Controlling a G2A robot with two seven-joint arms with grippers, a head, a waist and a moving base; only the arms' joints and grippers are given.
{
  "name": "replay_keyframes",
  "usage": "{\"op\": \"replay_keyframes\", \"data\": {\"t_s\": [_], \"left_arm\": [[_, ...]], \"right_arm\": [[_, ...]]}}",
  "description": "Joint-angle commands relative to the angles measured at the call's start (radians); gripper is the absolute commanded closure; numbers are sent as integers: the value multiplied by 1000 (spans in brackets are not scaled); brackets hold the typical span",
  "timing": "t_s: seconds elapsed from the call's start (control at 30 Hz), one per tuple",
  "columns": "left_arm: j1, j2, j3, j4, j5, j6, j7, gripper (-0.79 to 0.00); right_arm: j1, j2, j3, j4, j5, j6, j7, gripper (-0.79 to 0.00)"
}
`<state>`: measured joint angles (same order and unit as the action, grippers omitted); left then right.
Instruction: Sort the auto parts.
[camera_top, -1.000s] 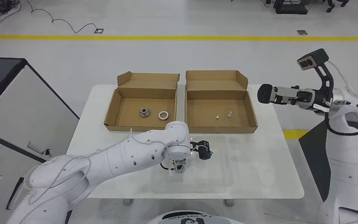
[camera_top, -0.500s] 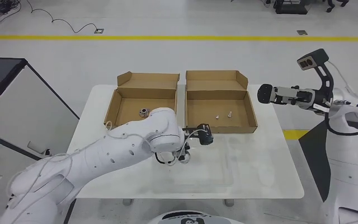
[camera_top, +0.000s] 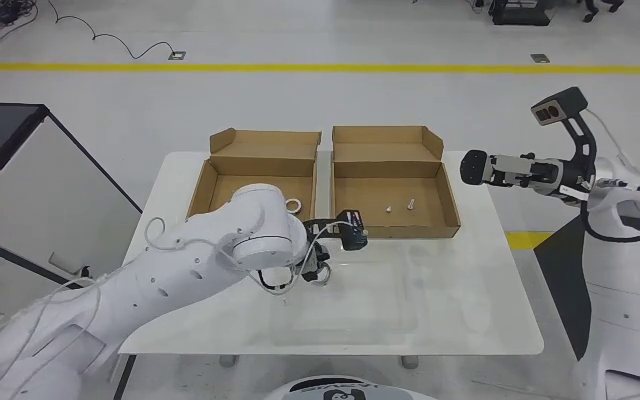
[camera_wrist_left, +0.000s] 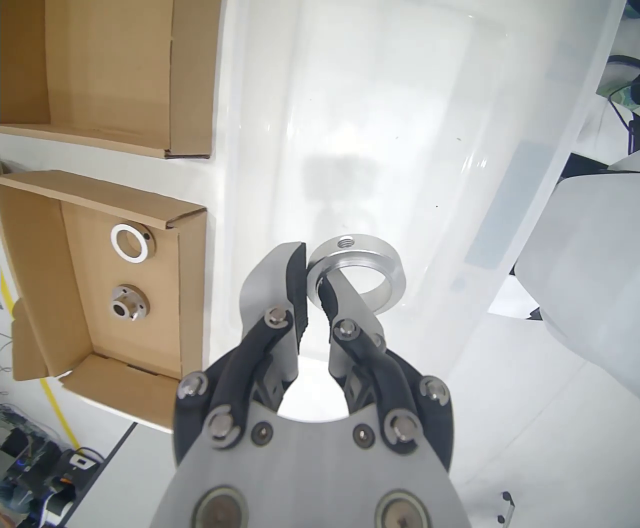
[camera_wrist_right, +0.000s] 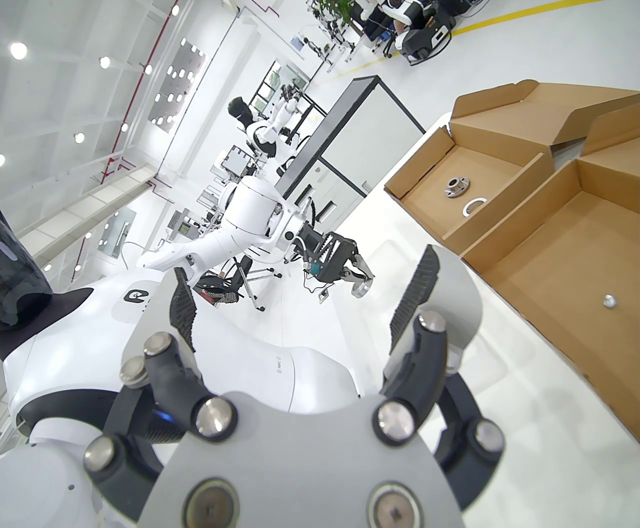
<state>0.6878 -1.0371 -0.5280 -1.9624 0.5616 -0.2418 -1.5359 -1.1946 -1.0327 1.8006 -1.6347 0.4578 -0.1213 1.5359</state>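
Our left gripper (camera_wrist_left: 313, 279) clamped a metal ring (camera_wrist_left: 387, 267) over the clear tray (camera_wrist_left: 550, 165); our right gripper (camera_wrist_right: 304, 281) had its jaws apart.

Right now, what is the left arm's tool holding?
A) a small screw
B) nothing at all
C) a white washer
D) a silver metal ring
D: the left wrist view shows the left tool pinching the wall of a silver metal ring, with one finger inside the ring and one outside.
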Motion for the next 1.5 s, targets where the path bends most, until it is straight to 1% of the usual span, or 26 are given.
{"op": "replay_keyframes", "data": {"t_s": [0.0,0.07,0.13,0.23,0.33,0.4,0.53,0.6,0.67,0.77,0.9,1.0,1.1,1.13,1.47], "left_arm": [[0,0,0,0,0,0,0,0],[4,0,-1,3,-3,3,10,0],[24,4,-35,18,-48,9,83,0],[43,25,-125,13,-117,-17,128,0],[84,51,-235,15,-218,-56,178,0],[121,68,-309,23,-308,-101,213,0],[204,100,-448,62,-500,-230,265,0],[248,112,-504,90,-604,-301,283,0],[284,122,-540,105,-708,-359,316,0],[320,140,-556,106,-833,-430,387,0],[336,168,-547,104,-949,-520,478,0],[333,191,-517,98,-1008,-603,560,0],[318,218,-472,105,-1018,-689,646,0],[317,221,-466,107,-1016,-699,656,0],[322,220,-464,101,-1017,-693,667,0]], "right_arm": [[0,0,0,0,0,0,0,-785],[0,0,0,0,0,0,0,-785],[0,0,0,0,0,0,0,-785],[0,0,0,0,0,0,0,-785],[0,0,0,0,0,0,0,-785],[0,0,0,0,0,0,0,-785],[0,0,0,0,0,0,0,-785],[0,0,0,0,0,0,0,-785],[0,0,0,0,0,0,0,-785],[0,0,0,0,0,0,0,-785],[0,0,0,0,0,0,0,-785],[0,0,0,0,0,0,0,-785],[0,0,0,0,0,0,0,-785],[0,0,0,0,0,0,0,-785],[0,0,0,0,0,0,0,-785]]}}
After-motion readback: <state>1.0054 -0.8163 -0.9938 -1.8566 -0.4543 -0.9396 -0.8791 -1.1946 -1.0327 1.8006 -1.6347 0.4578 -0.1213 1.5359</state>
